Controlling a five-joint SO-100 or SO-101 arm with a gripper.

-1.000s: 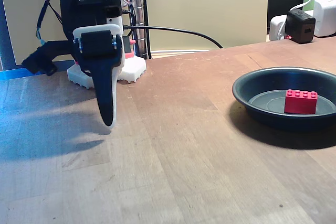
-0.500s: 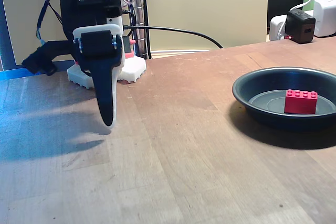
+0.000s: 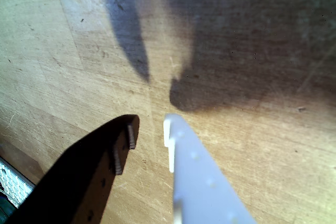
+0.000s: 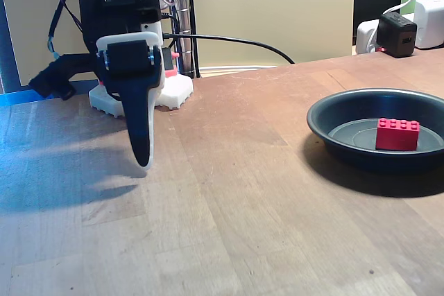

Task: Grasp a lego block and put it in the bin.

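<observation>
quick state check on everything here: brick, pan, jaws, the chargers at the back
lego block: upright, studs up, resting inside the bin
bin: upright on the table, holding the block
gripper: jaws slightly apart, holding nothing, above bare wood
chargers: standing at the table's back edge, cables attached

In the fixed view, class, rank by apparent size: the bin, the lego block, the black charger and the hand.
1. Bin, widest.
2. Hand; it sits nearer the camera, so this rank is unsure.
3 and 4. Lego block and black charger look alike; the charger stands farther back, so I won't rank them.
</observation>
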